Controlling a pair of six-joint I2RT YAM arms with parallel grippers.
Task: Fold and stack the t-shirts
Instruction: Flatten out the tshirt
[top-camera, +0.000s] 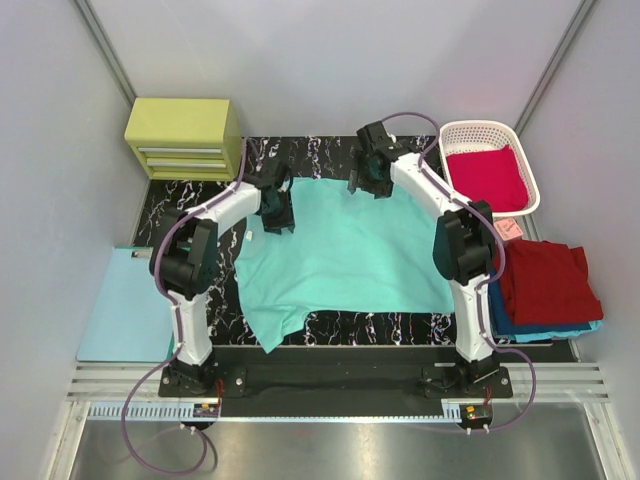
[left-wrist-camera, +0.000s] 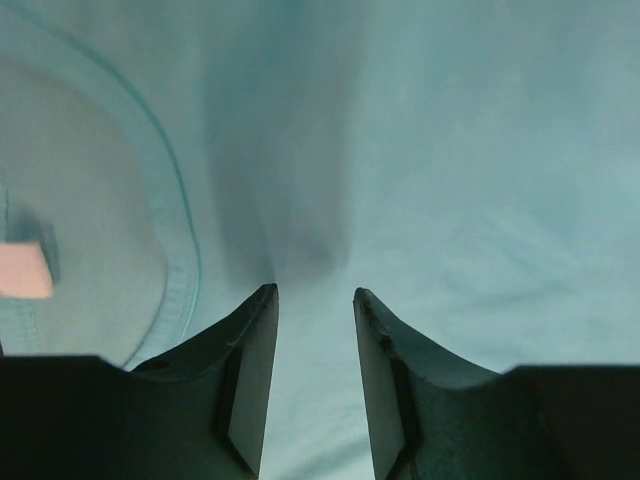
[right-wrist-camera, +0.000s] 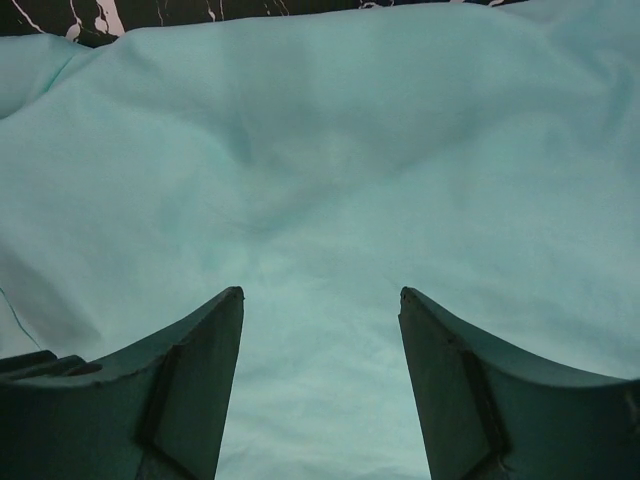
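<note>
A mint-teal t-shirt (top-camera: 345, 255) lies spread over the black marbled table (top-camera: 185, 195). My left gripper (top-camera: 278, 215) hovers low over its upper left part, beside the collar seam (left-wrist-camera: 178, 255). Its jaws are open, with flat cloth showing through the gap at the left gripper (left-wrist-camera: 312, 292). My right gripper (top-camera: 365, 180) is over the shirt's far edge. In the right wrist view the right gripper (right-wrist-camera: 320, 293) stands wide open above smooth teal cloth (right-wrist-camera: 330, 150) and holds nothing. A crimson shirt (top-camera: 487, 175) lies in the basket. A dark red shirt (top-camera: 545, 280) tops a blue one (top-camera: 515, 328) at the right.
The white lattice basket (top-camera: 480, 128) stands at the back right. A yellow-green drawer box (top-camera: 185, 135) sits at the back left. A pale blue clipboard (top-camera: 125, 305) lies left of the table. Grey walls close in both sides.
</note>
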